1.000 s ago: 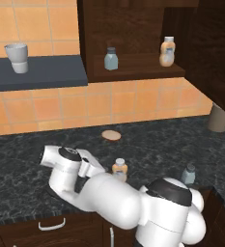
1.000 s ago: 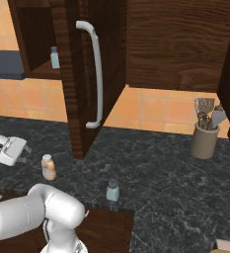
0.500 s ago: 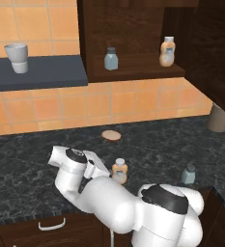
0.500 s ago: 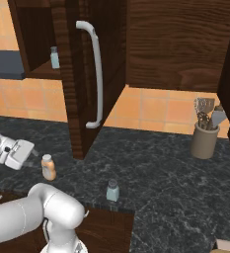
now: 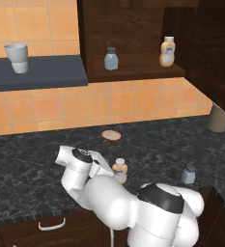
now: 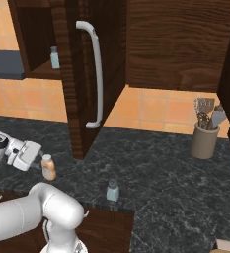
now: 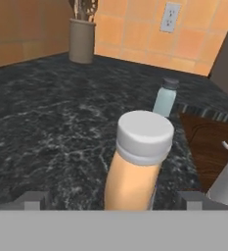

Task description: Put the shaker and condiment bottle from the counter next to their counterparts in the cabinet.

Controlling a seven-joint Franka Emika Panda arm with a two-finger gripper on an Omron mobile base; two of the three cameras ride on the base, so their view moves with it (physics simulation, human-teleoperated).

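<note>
The condiment bottle [image 5: 119, 170] [image 6: 48, 167], orange with a grey cap, stands upright on the black counter [image 5: 22, 164] near its front edge. In the hand view the condiment bottle [image 7: 135, 166] rises close up between the two fingertips, with a gap on each side. My gripper [image 6: 39, 161] [image 7: 110, 201] is open, level with the bottle and reaching it from the left. The shaker [image 5: 189, 174] [image 6: 112, 190] [image 7: 165, 96] stands further right on the counter. In the cabinet [image 5: 133, 72], the counterparts sit on the shelf: a blue-grey shaker [image 5: 111, 59] and an orange bottle [image 5: 167, 51].
A tan disc [image 5: 111, 135] lies near the wall. The open cabinet door [image 6: 82, 74] with its white handle hangs over the counter. A utensil holder [image 6: 205, 141] [image 7: 81, 37] stands at the right. A whitish cup [image 5: 17, 58] rests on the grey-blue wall shelf.
The hand has moved right along the counter toward the condiment bottle, bringing its fingers to either side of it. The jaws stayed open. Nothing else moved.
</note>
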